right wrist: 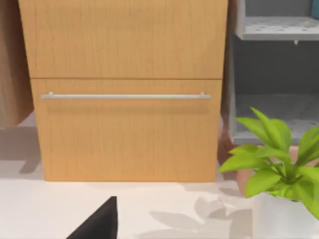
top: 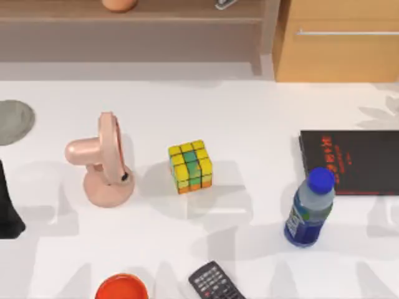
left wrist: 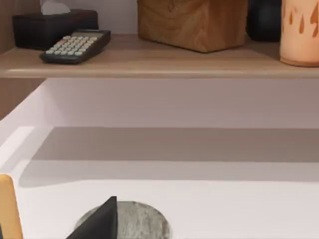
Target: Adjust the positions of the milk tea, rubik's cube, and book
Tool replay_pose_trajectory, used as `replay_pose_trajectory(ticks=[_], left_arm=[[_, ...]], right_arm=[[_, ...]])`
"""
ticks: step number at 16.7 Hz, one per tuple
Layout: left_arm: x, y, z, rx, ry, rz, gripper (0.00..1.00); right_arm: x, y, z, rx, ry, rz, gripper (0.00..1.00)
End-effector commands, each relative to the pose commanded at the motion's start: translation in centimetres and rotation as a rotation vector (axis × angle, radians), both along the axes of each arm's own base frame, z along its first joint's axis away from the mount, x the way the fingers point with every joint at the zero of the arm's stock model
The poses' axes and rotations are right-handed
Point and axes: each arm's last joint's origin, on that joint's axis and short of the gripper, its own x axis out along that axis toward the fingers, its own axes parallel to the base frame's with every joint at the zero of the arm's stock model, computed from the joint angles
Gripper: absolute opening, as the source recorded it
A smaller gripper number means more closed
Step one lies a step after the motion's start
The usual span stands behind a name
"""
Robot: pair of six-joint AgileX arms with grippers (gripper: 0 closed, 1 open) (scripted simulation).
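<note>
A: Three things to shift, and you have none in hand yet. Your rubik's cube (top: 190, 166) sits untouched near the table's middle, resting flat, with the pink desk fan (top: 103, 161) at its 9 o'clock, close by but apart.

B: And the milk tea?

A: Look to the wooden shelf (left wrist: 149, 59) at the table's 12 o'clock edge. Your left wrist view catches the peach-orange cup (left wrist: 300, 31) standing upright there, past a wooden block (left wrist: 192, 22) and a calculator (left wrist: 76, 46). The book is the black one at the table's right.

B: What else crowds the cube?

A: A blue water bottle (top: 310, 208) at its 4 o'clock, well apart, with the black book with red lettering (top: 350, 161) beyond at 3 o'clock. A remote (top: 215, 283) lies at 6 o'clock, an orange-red round thing (top: 122, 288) at 7.

B: Where are my arms?

A: Your left arm (top: 9, 205) waits at the table's 9 o'clock edge, near a grey disc (top: 14, 121); your right faces the drawer cabinet (right wrist: 124, 89) and a potted plant (right wrist: 279, 164). Whether either gripper's fingers are apart, I cannot tell.

B: So, next?

A: I'd judge this the start. Reach for the cube, descending clear of the fan.
</note>
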Motion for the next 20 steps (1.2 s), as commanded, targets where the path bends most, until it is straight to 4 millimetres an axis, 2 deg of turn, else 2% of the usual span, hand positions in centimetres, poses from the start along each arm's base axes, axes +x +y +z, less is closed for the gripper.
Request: replay_pose_trajectory(ticks=[2, 4, 7, 10, 13, 15, 17, 20], left_arm=[[0.0, 0.0, 0.0, 0.0, 0.0, 0.0, 1.0], [0.0, -0.1, 0.9, -0.002, -0.016, -0.004, 1.0], [0.5, -0.4, 3.9, -0.008, -0.062, -0.012, 1.0], [2.3, -1.0, 7.8, -0.018, -0.094, -0.017, 1.0], [6.6, -2.2, 10.9, -0.024, -0.071, -0.022, 1.0], [10.8, -3.6, 11.5, -0.021, -0.026, -0.024, 1.0], [15.2, -5.4, 10.8, -0.012, 0.022, -0.025, 1.0], [21.0, -8.5, 8.5, 0.002, 0.067, -0.026, 1.0]], right_arm=[[0.0, 0.0, 0.0, 0.0, 0.0, 0.0, 1.0], [0.0, 0.0, 0.0, 0.0, 0.0, 0.0, 1.0], [0.0, 0.0, 0.0, 0.0, 0.0, 0.0, 1.0], [0.0, 0.0, 0.0, 0.0, 0.0, 0.0, 1.0], [0.0, 0.0, 0.0, 0.0, 0.0, 0.0, 1.0], [0.0, 0.0, 0.0, 0.0, 0.0, 0.0, 1.0], [0.0, 0.0, 0.0, 0.0, 0.0, 0.0, 1.0], [0.0, 0.0, 0.0, 0.0, 0.0, 0.0, 1.0]])
